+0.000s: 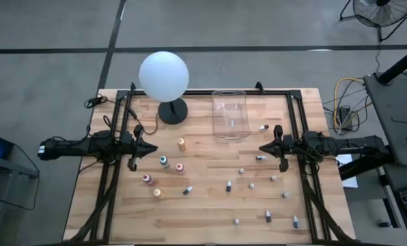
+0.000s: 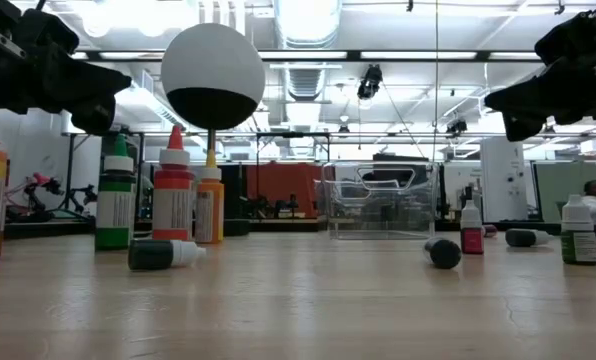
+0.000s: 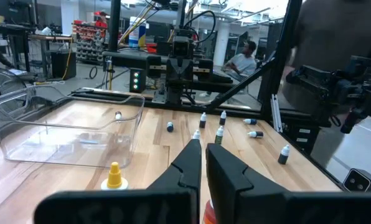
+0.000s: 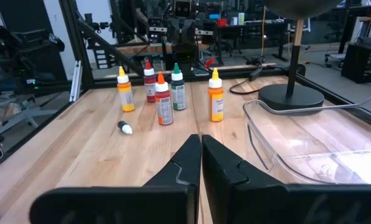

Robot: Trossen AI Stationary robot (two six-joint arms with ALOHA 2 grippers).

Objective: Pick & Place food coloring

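Observation:
The food coloring bottles stand and lie scattered over the wooden table. The larger ones form a group at the left: orange (image 1: 181, 143), teal (image 1: 164, 162), red (image 1: 179, 167), pink (image 1: 147, 179) and yellow (image 1: 157, 192). In the right wrist view they stand upright on their bases (image 4: 164, 99). Several small dark-and-white bottles (image 1: 229, 185) are spread over the right half, some lying on their sides (image 3: 255, 134). My left gripper (image 1: 154, 146) (image 3: 202, 146) hovers shut above the table, left of the orange bottle. My right gripper (image 1: 261, 147) (image 4: 200, 138) hovers shut at the right, facing it.
A clear plastic bin (image 1: 229, 113) (image 2: 383, 200) stands at the far middle of the table. A white globe lamp (image 1: 164, 75) on a dark round base (image 1: 173, 111) stands to its left. Black frame rails (image 1: 293, 123) run along the table's sides. People sit in the room beyond.

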